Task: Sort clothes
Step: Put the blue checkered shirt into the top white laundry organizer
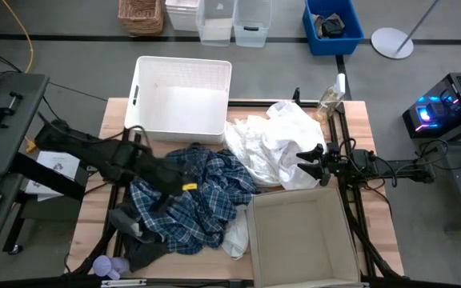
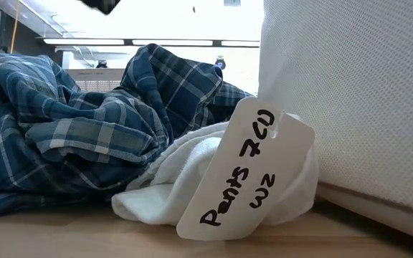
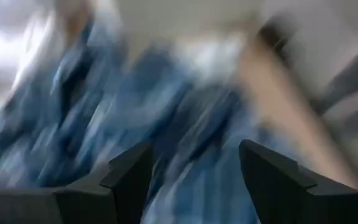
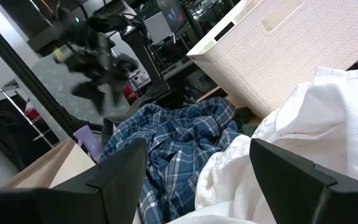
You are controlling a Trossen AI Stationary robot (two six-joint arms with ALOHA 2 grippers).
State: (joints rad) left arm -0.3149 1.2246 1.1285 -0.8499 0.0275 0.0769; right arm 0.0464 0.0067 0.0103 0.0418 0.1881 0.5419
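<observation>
A blue-and-white plaid shirt [image 1: 190, 200] lies crumpled on the table's left half, over dark pieces [image 1: 138, 248] at its near edge. White garments [image 1: 274, 144] are heaped right of it, and one white piece [image 2: 214, 179] carries a paper tag. My left gripper [image 1: 184, 186] hovers open above the plaid shirt [image 3: 185, 124]. My right gripper [image 1: 310, 164] is open over the near-right side of the white heap [image 4: 303, 137], touching nothing.
A white slotted basket [image 1: 182, 94] stands at the far side of the table. A beige box [image 1: 302, 236] stands at the near right, its wall [image 2: 350, 100] close to the low camera. A purple object [image 1: 106, 266] lies at the near left corner.
</observation>
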